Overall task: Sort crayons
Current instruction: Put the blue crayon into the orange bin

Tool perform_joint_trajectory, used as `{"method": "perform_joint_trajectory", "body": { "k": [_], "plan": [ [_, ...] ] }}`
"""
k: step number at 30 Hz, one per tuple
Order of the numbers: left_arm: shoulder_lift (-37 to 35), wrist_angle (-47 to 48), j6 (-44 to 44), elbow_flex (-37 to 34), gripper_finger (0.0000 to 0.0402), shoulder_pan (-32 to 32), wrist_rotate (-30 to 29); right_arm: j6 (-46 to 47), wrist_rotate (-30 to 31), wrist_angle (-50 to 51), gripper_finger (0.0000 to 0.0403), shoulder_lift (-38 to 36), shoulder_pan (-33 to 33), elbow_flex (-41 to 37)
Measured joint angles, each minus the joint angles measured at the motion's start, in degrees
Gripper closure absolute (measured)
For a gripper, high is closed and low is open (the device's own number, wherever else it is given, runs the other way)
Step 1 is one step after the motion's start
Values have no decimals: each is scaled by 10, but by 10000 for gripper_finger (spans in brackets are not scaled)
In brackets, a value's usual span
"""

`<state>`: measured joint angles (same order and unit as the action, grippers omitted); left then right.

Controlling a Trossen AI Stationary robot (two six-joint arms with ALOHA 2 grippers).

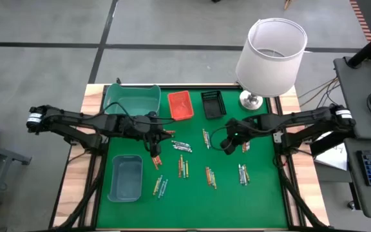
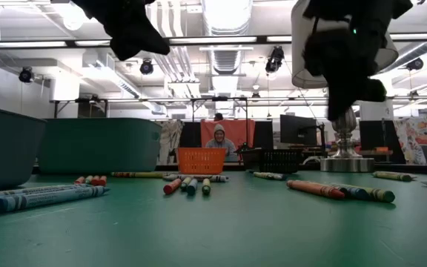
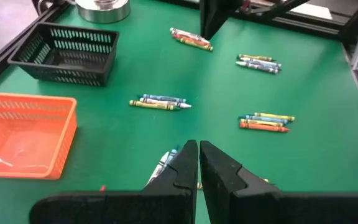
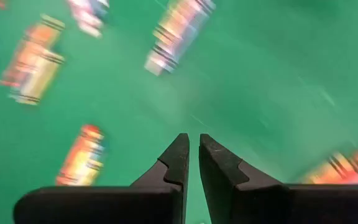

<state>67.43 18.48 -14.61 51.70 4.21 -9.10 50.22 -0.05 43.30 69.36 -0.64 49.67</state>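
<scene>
- Green felt covered the counter [image 1: 263, 200], and the crayons [image 1: 183, 165] lay on it in small scattered clusters between the two arms, none inside a tray.
- At the back stood a large teal bin [image 1: 133, 100], an orange basket [image 1: 180, 105] and a black basket [image 1: 213, 104]; a smaller teal tray [image 1: 125, 177] sat near the front on the left.
- A white-shaded lamp [image 1: 270, 57] stood at the back right corner.
- Left tool [image 1: 154, 154] hung above the crayons near the middle, fingers pressed together, holding nothing.
- Right tool [image 1: 227, 147] hovered over bare felt among the clusters, fingers nearly together, nothing between them.
- A person [image 2: 219, 142] sat beyond the counter.
</scene>
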Motion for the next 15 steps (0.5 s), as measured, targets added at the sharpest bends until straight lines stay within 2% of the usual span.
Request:
{"method": "perform_joint_trajectory", "body": {
  "k": [7,11,15],
  "plan": [
    [-22,2,2,0,401,8,-9,18,22,192,374,55,0,44],
    [-42,26,12,0,401,7,-12,31,46,211,374,73,0,57],
    [-73,66,25,-1,401,7,-53,53,45,203,360,91,-6,67]
  ]
}}
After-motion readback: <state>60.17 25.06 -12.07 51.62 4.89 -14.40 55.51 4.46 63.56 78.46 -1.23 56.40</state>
